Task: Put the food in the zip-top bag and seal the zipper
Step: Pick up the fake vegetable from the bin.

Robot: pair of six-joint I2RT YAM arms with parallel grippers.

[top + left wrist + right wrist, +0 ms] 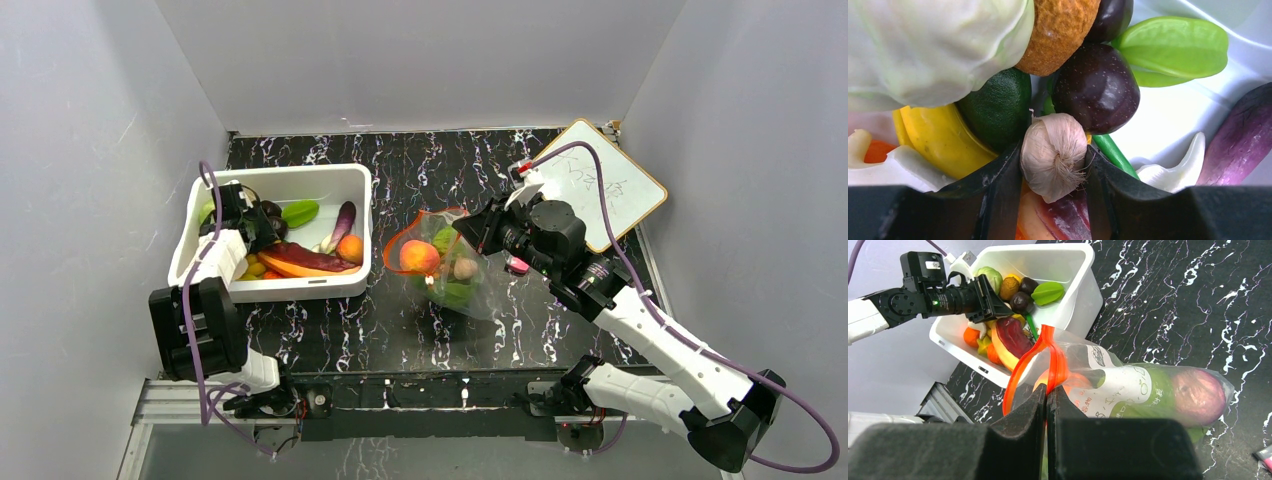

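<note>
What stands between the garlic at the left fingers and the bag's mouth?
Only the bag-side wall of the bin; the garlic must rise over it. Beyond, the right gripper holds the bag open.

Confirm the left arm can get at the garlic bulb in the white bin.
Likely yes. The left tool is down in the white bin, fingers against both sides of the garlic bulb; nothing lies over it, though the dark plum crowds it just ahead.
</note>
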